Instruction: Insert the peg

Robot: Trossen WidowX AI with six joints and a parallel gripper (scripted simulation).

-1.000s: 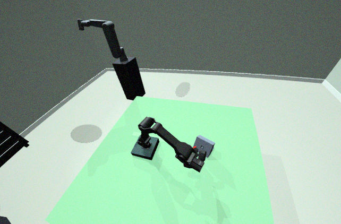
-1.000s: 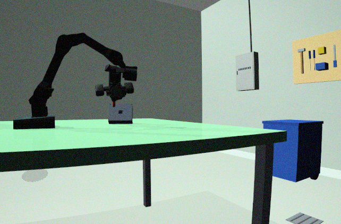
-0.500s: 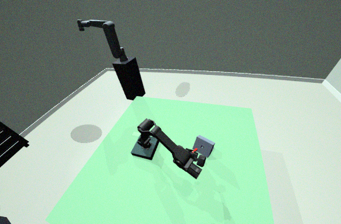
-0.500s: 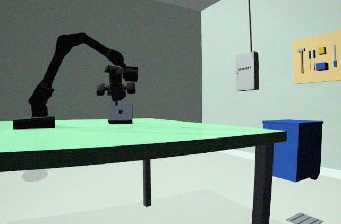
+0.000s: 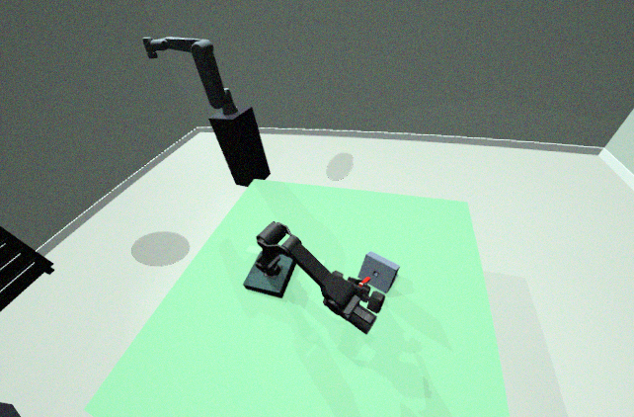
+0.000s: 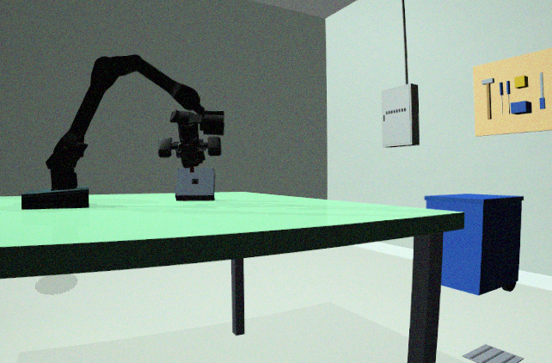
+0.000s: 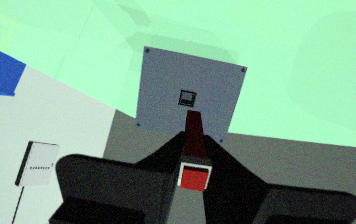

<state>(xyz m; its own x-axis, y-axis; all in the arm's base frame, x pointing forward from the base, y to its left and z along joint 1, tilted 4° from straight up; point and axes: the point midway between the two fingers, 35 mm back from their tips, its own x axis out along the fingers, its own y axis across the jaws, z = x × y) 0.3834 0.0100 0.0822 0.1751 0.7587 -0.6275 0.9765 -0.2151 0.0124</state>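
Note:
My gripper (image 5: 361, 288) (image 6: 192, 165) (image 7: 193, 138) is shut on a red square peg (image 5: 365, 280) (image 7: 194, 150). It holds the peg in the air just in front of the grey sloped panel (image 5: 385, 267) (image 6: 205, 184) (image 7: 165, 85). The panel stands on the green table (image 5: 280, 346) (image 6: 244, 211) (image 7: 280, 40). The panel has one small square hole (image 5: 375, 273) (image 6: 194, 181) (image 7: 187, 97) in its face. In the wrist view the peg's far end points at the panel and sits just below the hole, a short gap away. The peg's flat sides look roughly lined up with the hole's sides.
The arm's base (image 5: 268, 282) (image 6: 55, 199) sits on the table left of the panel. A second arm on a black pedestal (image 5: 238, 143) stands beyond the table's far corner. A blue bin (image 6: 472, 241) and a wall box (image 6: 399, 115) are off the table to the right.

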